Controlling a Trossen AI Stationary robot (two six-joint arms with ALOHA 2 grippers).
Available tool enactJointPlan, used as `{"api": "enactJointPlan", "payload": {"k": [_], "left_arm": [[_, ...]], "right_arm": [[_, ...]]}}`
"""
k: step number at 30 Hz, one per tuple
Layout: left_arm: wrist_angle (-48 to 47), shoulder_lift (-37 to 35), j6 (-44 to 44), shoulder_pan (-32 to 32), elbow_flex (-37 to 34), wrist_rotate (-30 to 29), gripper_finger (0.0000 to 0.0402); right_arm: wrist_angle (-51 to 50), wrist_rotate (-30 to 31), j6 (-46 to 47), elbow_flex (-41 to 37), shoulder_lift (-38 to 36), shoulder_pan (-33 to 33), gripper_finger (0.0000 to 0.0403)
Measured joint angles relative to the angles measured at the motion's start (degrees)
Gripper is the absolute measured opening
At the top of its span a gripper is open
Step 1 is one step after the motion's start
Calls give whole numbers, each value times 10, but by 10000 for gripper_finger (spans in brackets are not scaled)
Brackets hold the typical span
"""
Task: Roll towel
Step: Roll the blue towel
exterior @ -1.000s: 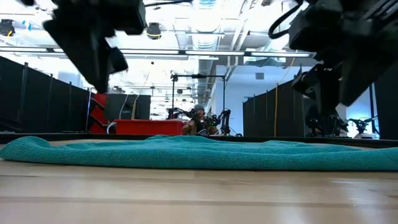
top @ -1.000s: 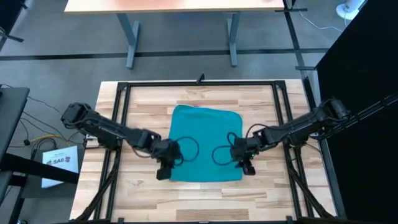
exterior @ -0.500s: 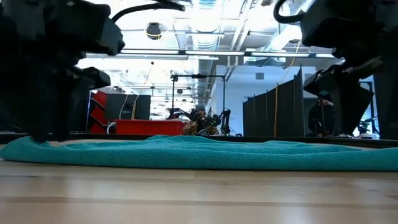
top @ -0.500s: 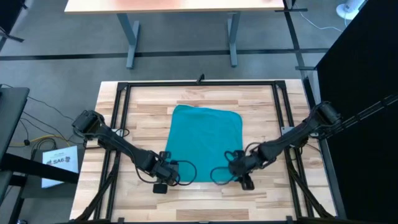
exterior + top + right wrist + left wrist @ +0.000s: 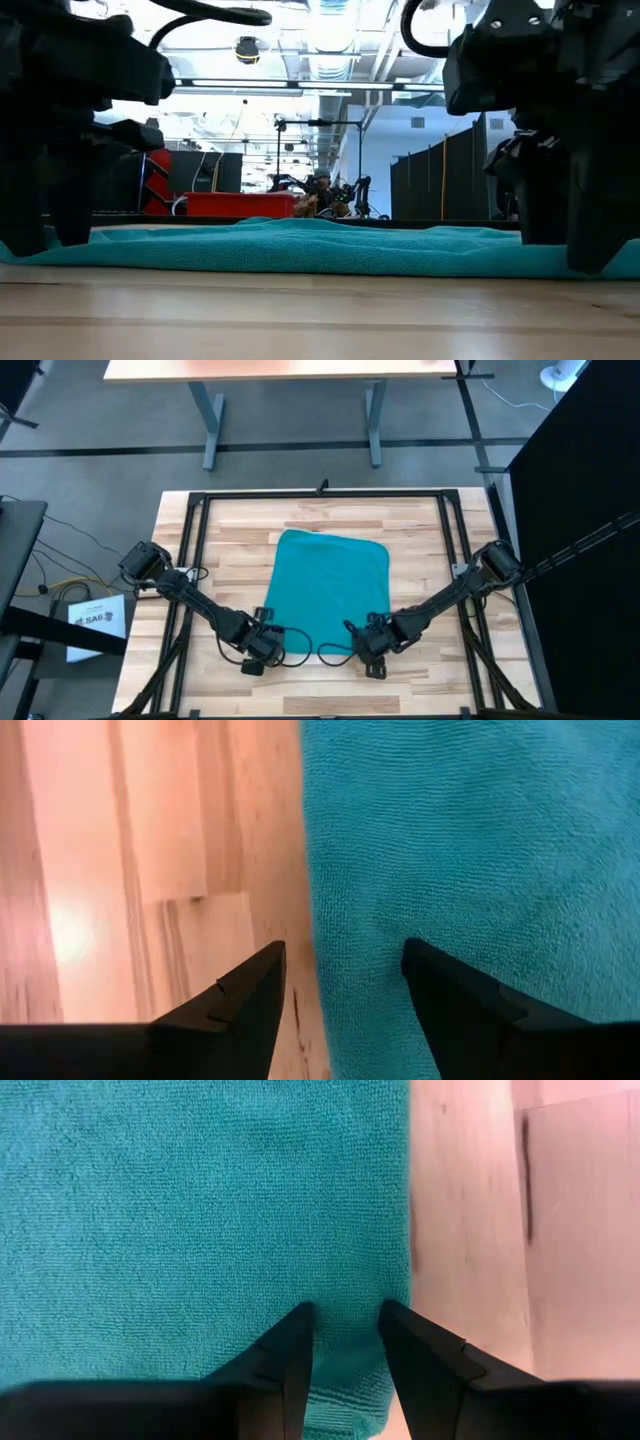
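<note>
On the wooden table (image 5: pixel 230 530) your teal towel (image 5: pixel 330 588) lies flat and spread out, roughly centred, its far edge toward the black frame (image 5: pixel 320 495) and its near edge by both arms. Your left gripper (image 5: pixel 262 649) sits low at the near left corner of the towel; its wrist view shows its fingers (image 5: pixel 290 1355) a little apart, tips over the cloth just inside the near edge. Your right gripper (image 5: pixel 368 649) is down at the near right corner, fingers (image 5: pixel 450 990) spread wider, straddling the towel's near edge with one over bare wood and one over cloth.
</note>
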Motion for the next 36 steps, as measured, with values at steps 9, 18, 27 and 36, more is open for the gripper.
{"api": "enactJointPlan", "payload": {"k": [9, 18, 27, 36], "left_arm": [[18, -1, -37, -27, -28, -40, 109], [40, -7, -42, -30, -26, -31, 86], [39, -19, -32, -34, -3, 22, 105], [15, -16, -30, -38, -2, -40, 119]], "right_arm": [[-33, 14, 44, -1, -1, 38, 154], [-37, 13, 48, -2, -1, 43, 109], [-17, 1, 39, -3, 0, 43, 143], [-19, 1, 40, -3, 0, 47, 182]]}}
